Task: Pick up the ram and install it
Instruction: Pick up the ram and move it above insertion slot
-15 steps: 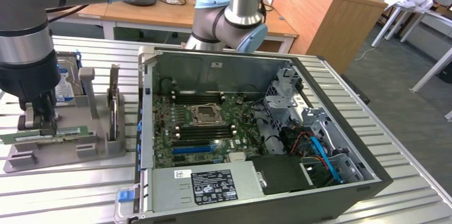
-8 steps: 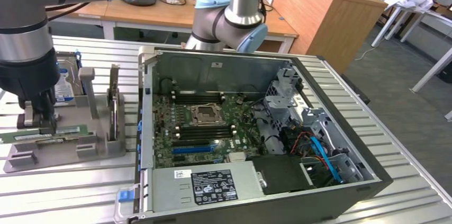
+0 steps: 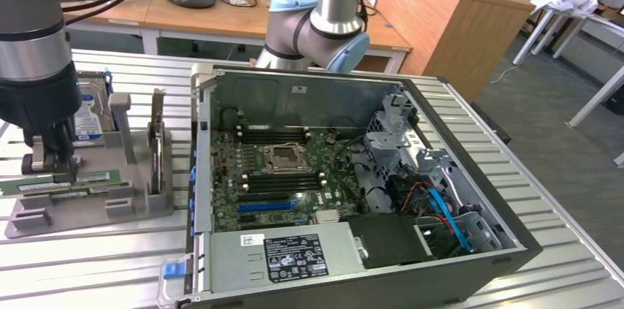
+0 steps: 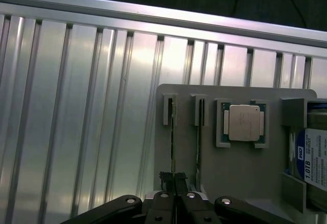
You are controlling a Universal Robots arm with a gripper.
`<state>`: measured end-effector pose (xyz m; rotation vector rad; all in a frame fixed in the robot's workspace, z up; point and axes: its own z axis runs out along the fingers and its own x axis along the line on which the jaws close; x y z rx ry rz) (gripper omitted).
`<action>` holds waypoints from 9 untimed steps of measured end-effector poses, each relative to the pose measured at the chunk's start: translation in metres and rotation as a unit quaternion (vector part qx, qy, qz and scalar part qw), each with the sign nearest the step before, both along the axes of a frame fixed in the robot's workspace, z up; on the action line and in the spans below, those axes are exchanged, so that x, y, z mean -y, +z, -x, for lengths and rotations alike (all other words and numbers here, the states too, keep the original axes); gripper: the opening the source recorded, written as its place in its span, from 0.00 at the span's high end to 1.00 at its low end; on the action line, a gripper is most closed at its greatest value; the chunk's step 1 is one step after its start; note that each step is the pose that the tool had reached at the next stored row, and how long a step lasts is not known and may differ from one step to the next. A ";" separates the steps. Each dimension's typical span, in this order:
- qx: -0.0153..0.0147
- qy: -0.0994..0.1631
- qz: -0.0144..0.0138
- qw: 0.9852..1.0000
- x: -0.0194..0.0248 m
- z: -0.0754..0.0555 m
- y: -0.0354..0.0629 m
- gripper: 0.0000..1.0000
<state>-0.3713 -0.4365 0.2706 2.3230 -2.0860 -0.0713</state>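
The ram (image 4: 172, 147), a thin green stick seen edge-on, is held in the air above the grey holder (image 4: 230, 173). My gripper (image 4: 175, 196) is shut on its upper edge. In the exterior view the gripper (image 3: 51, 170) reaches down onto the same ram (image 3: 25, 187) at the left of the table. A second, similar stick (image 4: 198, 142) stands in a slot of the holder, free of the fingers. The open computer case (image 3: 507, 250) lies to the exterior view's right of the holder, its motherboard (image 3: 283, 170) and dark memory slots (image 3: 278, 135) exposed.
The holder (image 3: 88, 210) also carries a square silvery processor (image 4: 245, 122) and a hard drive (image 4: 314, 160) with a blue-white label. The ribbed metal table (image 4: 76, 106) stretches around it. Wooden desks (image 3: 439, 9) and the arm's base (image 3: 317, 31) stand behind the case.
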 end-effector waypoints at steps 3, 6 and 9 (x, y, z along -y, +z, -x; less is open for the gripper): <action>0.000 0.000 0.000 1.000 0.0000 0.000 0.0020 0.89; 0.000 0.000 0.000 1.000 0.0000 0.000 0.0042 0.89; 0.000 0.000 0.000 1.000 0.0000 0.000 0.0062 0.89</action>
